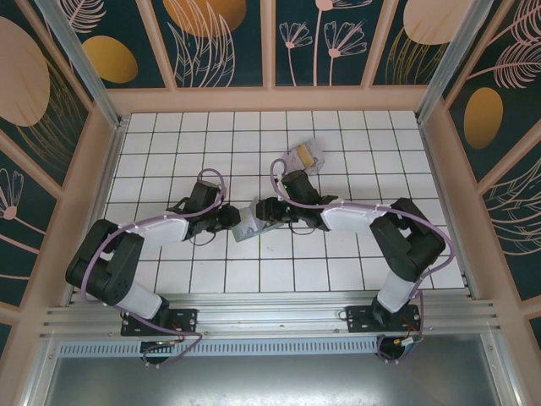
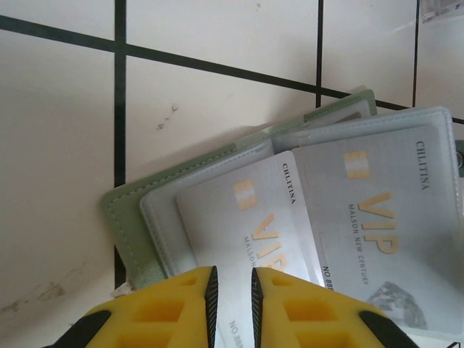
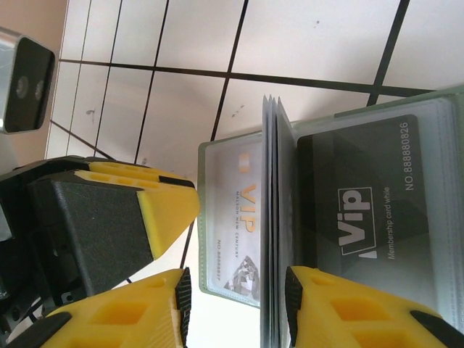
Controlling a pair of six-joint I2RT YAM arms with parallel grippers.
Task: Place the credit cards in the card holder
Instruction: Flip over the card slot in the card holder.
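Note:
The sage-green card holder [image 1: 250,222] lies open mid-table between both grippers. In the left wrist view its green cover [image 2: 127,217] shows under pale sleeves. One silver VIP credit card [image 2: 254,217] lies slanted on the near sleeve, and another [image 2: 384,217] sits inside a sleeve. My left gripper [image 2: 232,290] hovers over the slanted card, jaws a narrow gap apart with the card's face showing through. My right gripper [image 3: 235,293] is open, straddling the upright leaves [image 3: 272,181]. A black card [image 3: 362,210] fills the right page. More credit cards [image 1: 306,155] lie stacked farther back.
White tiled floor with dark grout lines runs all round. Pink-framed patterned walls [image 1: 270,51] enclose the cell. The left arm's yellow finger [image 3: 163,206] sits close beside the holder's left edge, and its wrist camera [image 3: 25,83] is nearby.

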